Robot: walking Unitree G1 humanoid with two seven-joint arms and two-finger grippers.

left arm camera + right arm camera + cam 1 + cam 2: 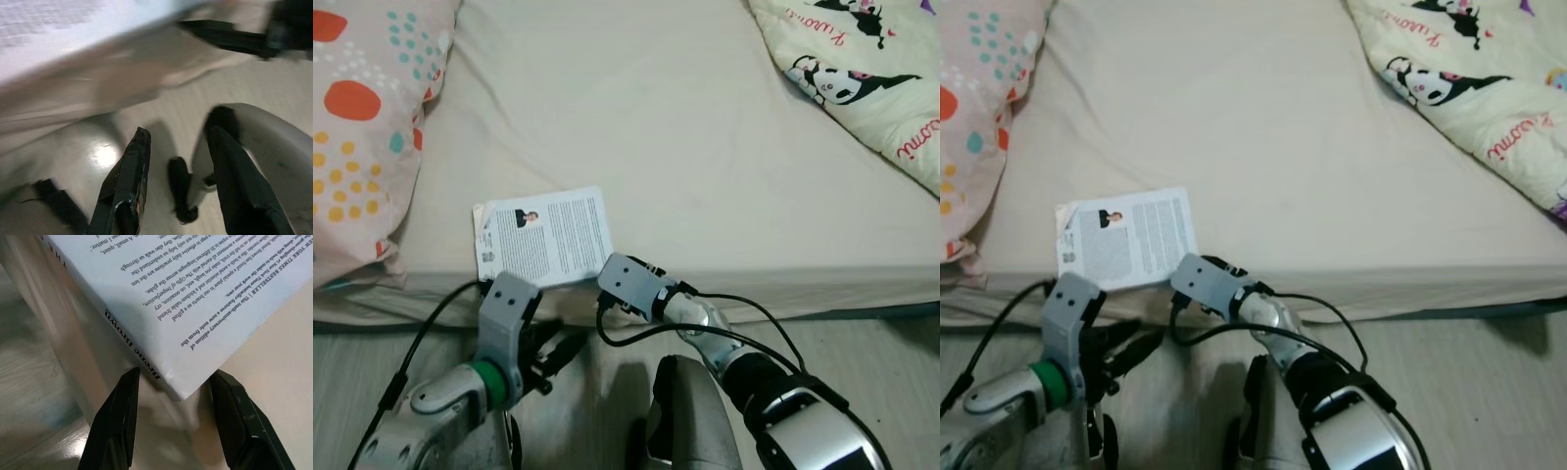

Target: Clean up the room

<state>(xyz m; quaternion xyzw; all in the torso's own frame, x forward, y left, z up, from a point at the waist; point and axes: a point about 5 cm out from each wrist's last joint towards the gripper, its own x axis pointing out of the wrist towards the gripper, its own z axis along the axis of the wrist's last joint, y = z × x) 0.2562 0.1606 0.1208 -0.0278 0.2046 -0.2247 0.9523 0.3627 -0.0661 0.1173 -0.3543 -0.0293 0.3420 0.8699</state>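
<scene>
1. A pillow (357, 127) with orange, teal and yellow dots lies at the left end of the bed (636, 127), its lower edge hanging toward the mattress side.
2. The left gripper (558, 354) hovers over the floor (881, 352) at about the height of the mattress top, just in front of the mattress edge and the book. Its fingers (128, 181) are spread with nothing between them. In its wrist view the floor and the robot's own leg show past them, blurred.
3. The book (543, 236) lies flat on the bed, back cover up, near the front edge of the mattress and just right of the pillow. The cover is white with dense printed text and a small portrait photo near its upper left corner. Its near right corner sits closest to the right gripper.
4. The right gripper (173, 401) is at the mattress edge, right at the book's near right corner. In its wrist view the fingers (117, 421) are spread, one on each side of that corner, with the spine facing the camera. Whether the fingers touch the book cannot be told.
5. A black cable (744, 313) loops from the right wrist back along the silver arm.
6. A cream blanket (862, 69) printed with cartoon figures covers the bed's far right corner, well apart from the book.
</scene>
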